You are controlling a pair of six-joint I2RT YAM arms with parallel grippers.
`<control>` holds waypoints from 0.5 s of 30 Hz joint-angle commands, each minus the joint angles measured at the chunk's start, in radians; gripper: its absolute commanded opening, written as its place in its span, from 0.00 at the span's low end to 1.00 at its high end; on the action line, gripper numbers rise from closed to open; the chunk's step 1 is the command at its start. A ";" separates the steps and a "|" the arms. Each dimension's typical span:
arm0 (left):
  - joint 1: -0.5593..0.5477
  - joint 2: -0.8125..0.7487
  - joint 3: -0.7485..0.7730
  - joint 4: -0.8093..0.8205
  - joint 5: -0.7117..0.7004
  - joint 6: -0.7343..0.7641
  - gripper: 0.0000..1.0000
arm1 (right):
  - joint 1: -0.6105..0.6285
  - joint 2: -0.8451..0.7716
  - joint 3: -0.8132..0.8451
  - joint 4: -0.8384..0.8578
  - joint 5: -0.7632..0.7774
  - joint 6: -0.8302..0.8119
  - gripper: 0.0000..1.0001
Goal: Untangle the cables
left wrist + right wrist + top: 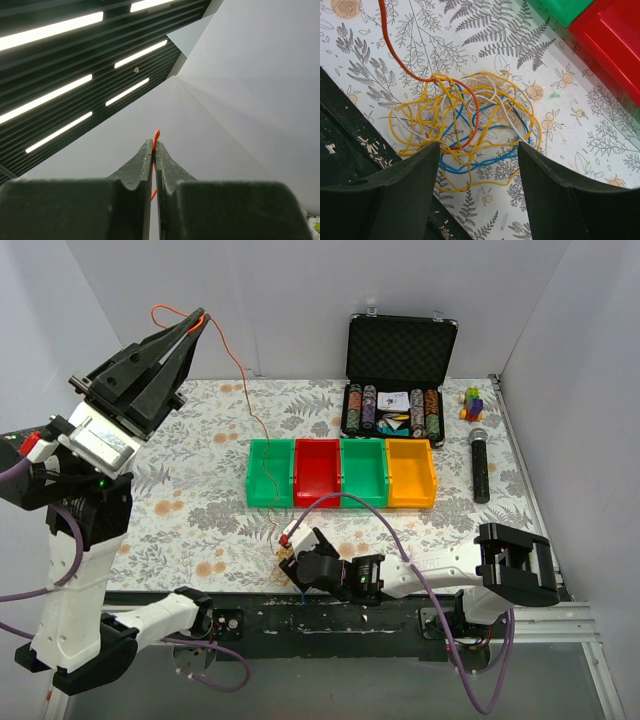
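Left jaws: high in the upper left of the top view, you have them pinched on the orange strand (pixel 156 135), whose tip pokes out past the fingertips in the left wrist view.
Orange strand: it runs down from there, across the leftmost green bin (pixel 270 472), into the tangle.
Cables (pixel 465 130): a loose knot of yellow, blue, white and orange loops on the tabletop (pixel 180 500), lower centre of the top view, near the front edge.
Right jaws: spread wide and gripping nothing, low over the knot's near side in your right wrist view.
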 commanded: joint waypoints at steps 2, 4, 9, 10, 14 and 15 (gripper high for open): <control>-0.002 -0.027 -0.021 -0.014 -0.036 0.027 0.00 | 0.001 0.035 0.032 0.127 -0.034 -0.050 0.62; -0.002 -0.022 -0.013 -0.011 -0.088 0.059 0.00 | 0.000 0.041 0.040 0.098 -0.034 -0.040 0.51; -0.002 0.022 0.031 0.128 -0.301 0.165 0.00 | -0.022 0.012 -0.025 0.068 -0.037 0.029 0.29; -0.002 0.031 0.047 0.159 -0.326 0.185 0.00 | -0.029 0.003 -0.044 0.068 -0.039 0.044 0.24; -0.002 0.071 0.122 0.191 -0.311 0.267 0.00 | -0.056 -0.002 -0.094 0.060 -0.040 0.096 0.03; -0.002 0.078 0.130 0.207 -0.305 0.288 0.00 | -0.057 0.001 -0.097 0.049 -0.040 0.105 0.03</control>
